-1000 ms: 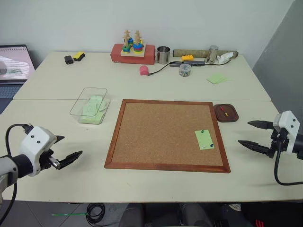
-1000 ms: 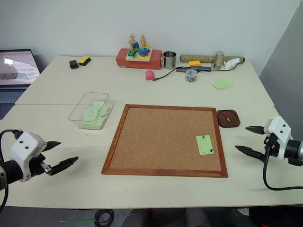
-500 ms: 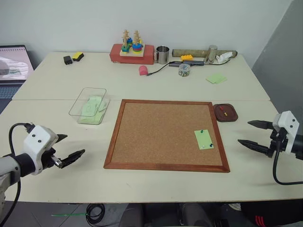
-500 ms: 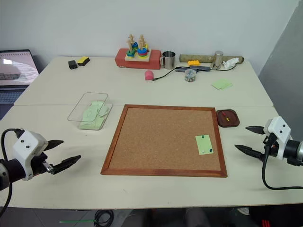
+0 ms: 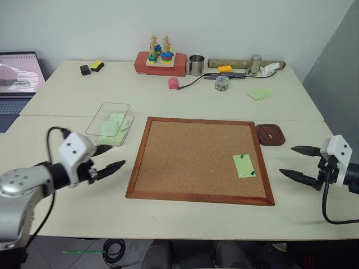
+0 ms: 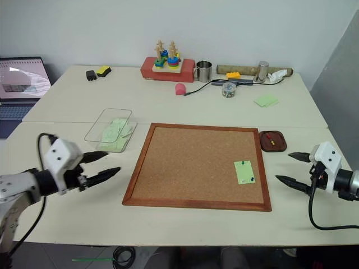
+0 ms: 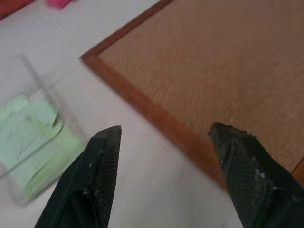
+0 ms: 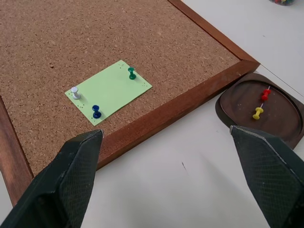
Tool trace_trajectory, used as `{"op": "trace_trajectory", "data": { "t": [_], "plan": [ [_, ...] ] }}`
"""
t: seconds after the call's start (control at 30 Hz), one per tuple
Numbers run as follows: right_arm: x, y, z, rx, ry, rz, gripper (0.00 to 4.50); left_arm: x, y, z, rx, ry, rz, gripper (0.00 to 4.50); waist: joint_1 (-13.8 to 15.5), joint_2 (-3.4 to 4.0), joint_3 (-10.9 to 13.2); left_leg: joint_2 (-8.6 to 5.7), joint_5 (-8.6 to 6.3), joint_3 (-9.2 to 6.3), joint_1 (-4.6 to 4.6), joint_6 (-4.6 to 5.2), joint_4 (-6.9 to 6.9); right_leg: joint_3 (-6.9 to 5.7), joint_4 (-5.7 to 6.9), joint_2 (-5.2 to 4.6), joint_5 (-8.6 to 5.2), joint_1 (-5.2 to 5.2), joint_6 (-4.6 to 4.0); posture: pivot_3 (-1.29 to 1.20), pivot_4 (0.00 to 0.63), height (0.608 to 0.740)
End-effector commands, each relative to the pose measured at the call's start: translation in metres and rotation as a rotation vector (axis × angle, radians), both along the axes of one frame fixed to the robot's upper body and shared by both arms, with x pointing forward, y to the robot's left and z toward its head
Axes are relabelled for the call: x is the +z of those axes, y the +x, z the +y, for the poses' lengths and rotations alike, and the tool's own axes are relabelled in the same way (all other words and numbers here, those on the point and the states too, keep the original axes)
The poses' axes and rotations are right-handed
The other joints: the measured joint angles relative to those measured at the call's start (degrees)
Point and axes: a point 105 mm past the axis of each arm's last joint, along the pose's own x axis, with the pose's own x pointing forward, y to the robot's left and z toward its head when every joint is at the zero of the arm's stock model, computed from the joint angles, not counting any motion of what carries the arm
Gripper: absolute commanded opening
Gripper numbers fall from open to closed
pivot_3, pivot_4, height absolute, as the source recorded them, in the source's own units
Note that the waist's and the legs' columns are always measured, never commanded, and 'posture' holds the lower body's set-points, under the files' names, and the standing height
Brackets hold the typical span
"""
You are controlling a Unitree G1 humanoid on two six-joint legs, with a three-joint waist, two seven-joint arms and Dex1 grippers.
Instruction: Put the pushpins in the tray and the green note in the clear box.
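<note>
The green note (image 8: 109,91) lies flat on the corkboard (image 5: 196,157) near its right corner. A green pushpin (image 8: 131,73), a dark blue pushpin (image 8: 96,111) and a white pin (image 8: 75,92) stick in it. The dark brown tray (image 8: 242,107) sits just off the board's far right corner and holds a red and a yellow pin. The clear box (image 5: 108,116) stands left of the board with pale green notes inside. My left gripper (image 5: 115,157) hovers open and empty between the box and the board's left edge. My right gripper (image 5: 286,160) hangs open right of the board, level with the note.
Along the far table edge are a red block with a wooden stacking toy (image 5: 159,60), a metal cup (image 5: 196,64), a small jar (image 5: 221,83), a pink object (image 5: 173,83) and another green paper (image 5: 259,93). A laptop (image 5: 19,73) sits at far left.
My left arm has swung right, from the table's left edge to just beside the board's left frame, and its jaws stand somewhat narrower. The right gripper has stayed put.
</note>
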Motion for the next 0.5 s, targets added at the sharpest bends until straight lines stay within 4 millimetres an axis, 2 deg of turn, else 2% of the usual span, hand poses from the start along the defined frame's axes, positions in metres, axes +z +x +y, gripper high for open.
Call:
{"op": "trace_trajectory", "data": {
  "t": [0.03,0.17,0.23,0.37,0.43,0.5],
  "plan": [
    [0.014,-0.003,0.008,0.004,0.026,-0.056,4.5,0.005,0.003,-0.046,-0.152,-0.075,-0.009,2.34,0.0,0.0,0.0,-0.02,0.0,-0.01,0.0,0.0,0.0,-0.01,0.02,0.0,0.0,0.0,0.0,0.0,0.15,0.74],
    [0.018,-0.004,0.018,0.009,0.047,-0.062,4.5,-0.003,0.016,-0.085,-0.249,-0.134,0.0,1.49,-0.01,0.01,-0.01,-0.02,0.0,-0.02,0.0,0.0,0.02,-0.01,0.03,0.03,0.02,0.01,0.0,0.0,0.15,0.74],
    [0.02,-0.004,0.021,0.01,0.057,-0.063,4.5,-0.005,0.022,-0.097,-0.269,-0.157,0.0,1.18,0.04,0.04,-0.02,-0.04,0.0,-0.02,0.0,0.0,0.03,-0.01,0.04,0.03,0.02,0.01,0.0,0.0,0.15,0.74],
    [0.016,0.001,0.032,0.003,0.059,-0.033,4.5,-0.025,0.043,-0.131,-0.316,-0.187,0.01,0.42,-0.07,0.07,-0.06,-0.07,0.01,-0.02,0.03,0.01,0.11,0.03,0.05,0.05,0.07,0.1,0.01,0.0,0.15,0.74],
    [0.015,0.004,0.038,0.014,0.064,-0.024,4.5,-0.031,0.049,-0.142,-0.321,-0.205,0.015,0.08,-0.13,0.08,-0.06,-0.08,0.01,-0.04,-0.02,0.01,0.18,0.02,0.04,0.06,0.09,0.06,0.07,0.0,0.15,0.74],
    [0.013,0.008,0.043,0.022,0.061,-0.012,4.5,-0.037,0.056,-0.149,-0.313,-0.222,0.019,0.01,-0.13,0.07,-0.06,-0.11,0.01,-0.03,-0.02,0.01,0.23,0.04,0.05,0.05,0.13,0.08,0.06,0.0,0.15,0.74]
  ]
}}
